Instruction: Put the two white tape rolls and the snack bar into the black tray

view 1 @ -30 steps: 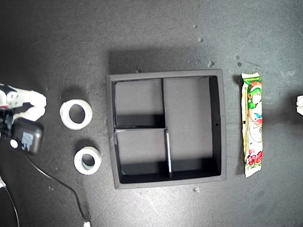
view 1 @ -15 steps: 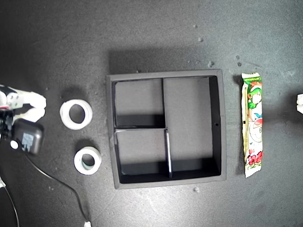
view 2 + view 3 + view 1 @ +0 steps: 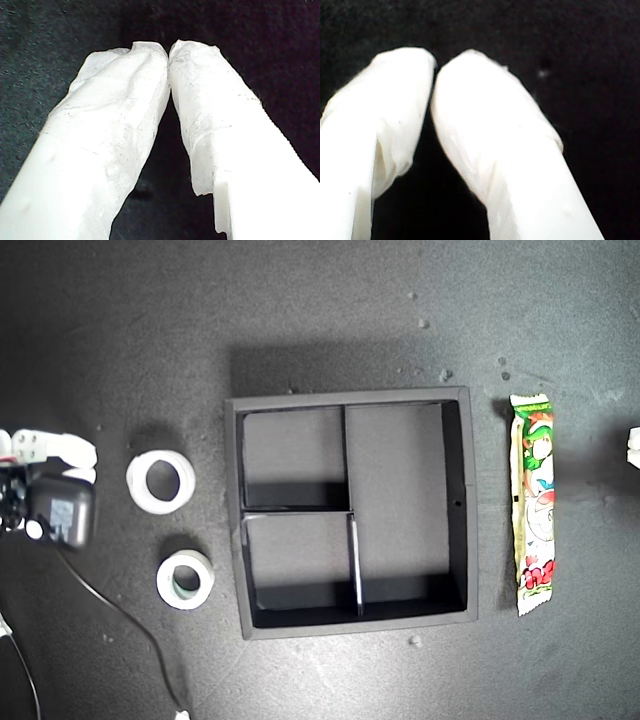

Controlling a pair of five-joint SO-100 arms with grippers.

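Hands: first (image 3: 168, 50) together | second (image 3: 434, 62) together | arms mostly cropped

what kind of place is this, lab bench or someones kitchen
Most likely a robot test bench, not a kitchen: a bare dark mat with a staged black tray, two white tape rolls, a snack bar, and an arm at the exterior view's left edge.

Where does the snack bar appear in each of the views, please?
Exterior view: the snack bar lies lengthwise beside the tray, on the view's right, outside it.
First wrist view: not in it.
Second wrist view: not in it.
Shared landmark: only the dark tabletop.
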